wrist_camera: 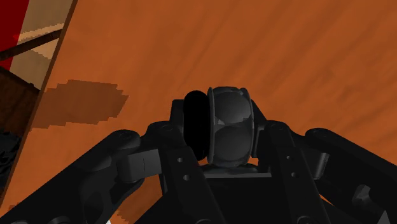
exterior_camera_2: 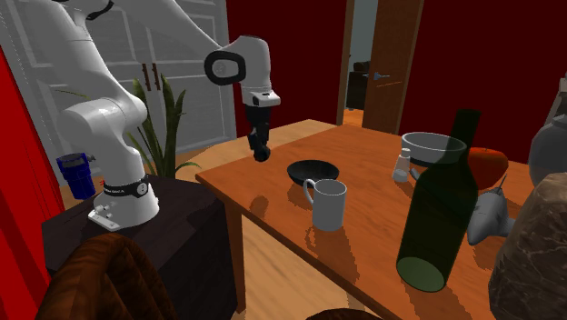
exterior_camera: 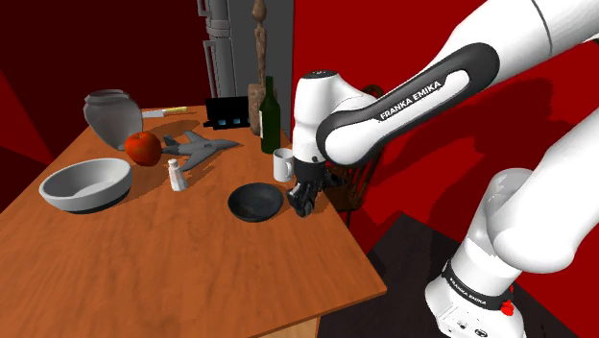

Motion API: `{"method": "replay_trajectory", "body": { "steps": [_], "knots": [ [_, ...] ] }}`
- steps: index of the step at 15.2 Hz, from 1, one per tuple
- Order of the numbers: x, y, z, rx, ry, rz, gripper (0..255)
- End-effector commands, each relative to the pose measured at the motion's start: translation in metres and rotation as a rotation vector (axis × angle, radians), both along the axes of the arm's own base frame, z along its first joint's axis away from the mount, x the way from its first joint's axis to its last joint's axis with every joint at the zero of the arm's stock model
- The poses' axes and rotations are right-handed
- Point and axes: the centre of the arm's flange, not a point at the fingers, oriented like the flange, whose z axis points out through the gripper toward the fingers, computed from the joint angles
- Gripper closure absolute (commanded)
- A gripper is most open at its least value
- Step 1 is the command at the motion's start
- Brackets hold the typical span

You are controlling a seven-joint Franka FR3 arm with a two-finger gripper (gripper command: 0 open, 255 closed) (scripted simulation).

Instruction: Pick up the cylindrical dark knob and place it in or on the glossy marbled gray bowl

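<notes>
One dark knob (wrist_camera: 230, 127) tight in pincer (wrist_camera: 221, 139)

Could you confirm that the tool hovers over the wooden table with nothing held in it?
Not quite. The tool does hover over the wooden table, but it is not empty: it is shut on a dark knob, as the wrist view shows.

Marking 1: white lettering "FRANKA EMIKA" on the dark band of the forearm link (exterior_camera: 411, 100), right of centre in the upper half of the shoulder view, rising toward the right.

Marking 2: small white lettering on the dark base ring (exterior_camera: 467, 296), lower right of the same view. It appears to repeat "FRANKA EMIKA".

In the second exterior view, the white marks on the base ring are too small to read.
</notes>
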Motion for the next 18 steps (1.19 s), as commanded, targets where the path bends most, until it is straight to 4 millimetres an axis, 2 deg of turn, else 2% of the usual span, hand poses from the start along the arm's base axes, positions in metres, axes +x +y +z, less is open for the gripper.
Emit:
{"method": "replay_trajectory", "body": {
  "steps": [1,8,18],
  "knots": [
    [-0.001,0.000,0.010,0.000,0.000,0.000,255],
    [-0.001,0.000,0.046,0.000,0.000,0.000,255],
    [0.127,0.033,0.047,0.000,0.000,0.000,255]
  ]
}}
